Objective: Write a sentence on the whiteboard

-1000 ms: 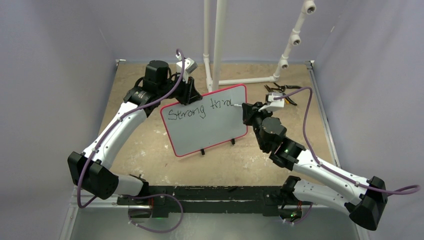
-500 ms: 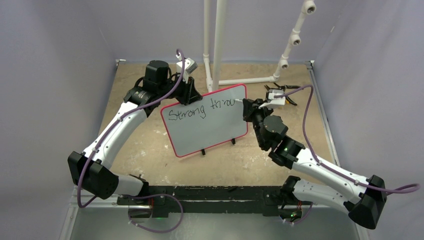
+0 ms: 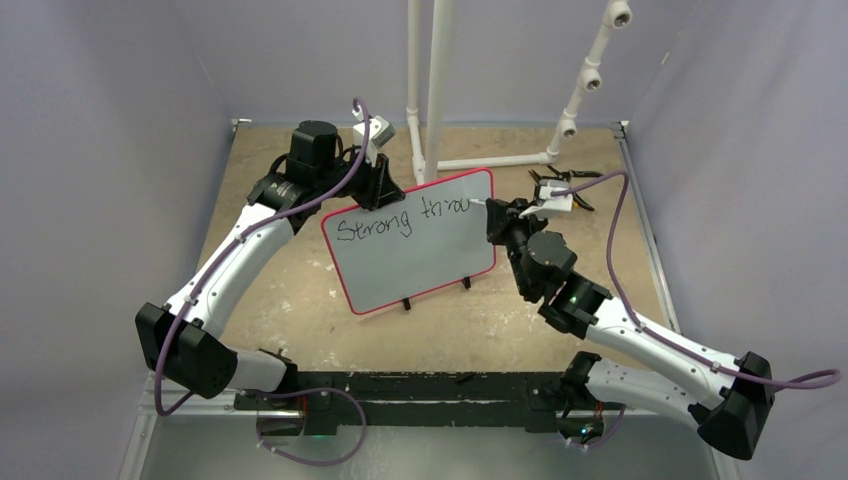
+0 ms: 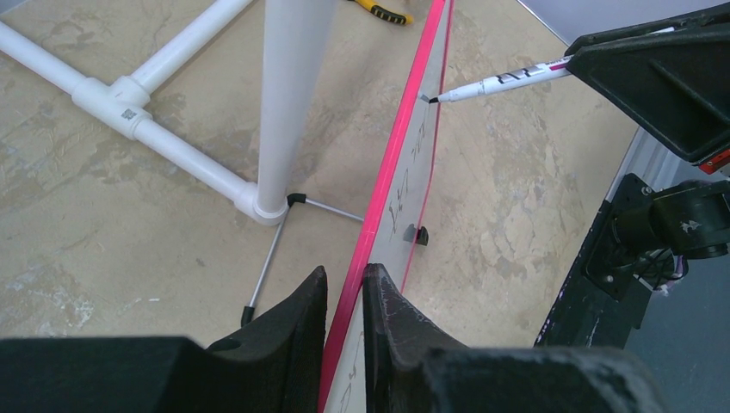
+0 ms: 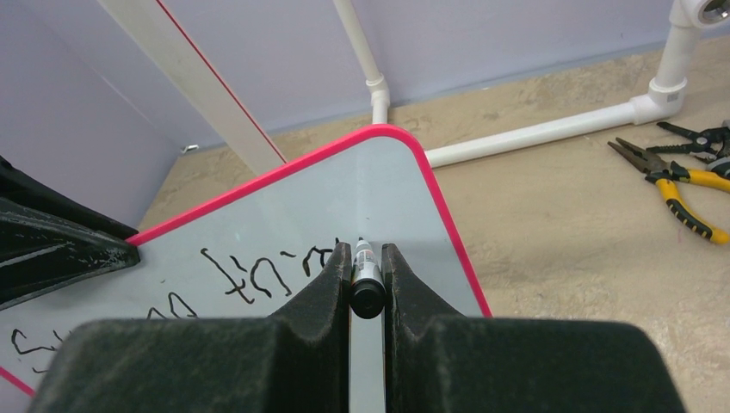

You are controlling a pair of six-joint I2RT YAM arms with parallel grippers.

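The whiteboard (image 3: 420, 265) stood upright, its top edge pinched by the left gripper (image 4: 344, 284). The right gripper (image 5: 368, 258) was clamped on a marker (image 5: 367, 288), tip on the board near its top right corner. The sentence (image 3: 400, 218) read only "Strong throu", so it looked about half written, with the lower board bare.

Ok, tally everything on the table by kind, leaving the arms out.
whiteboard: 1
marker: 1
pliers-type tools: 2, yellow-handled pair and dark-handled pair
white pipe frame: 1
Total: 5
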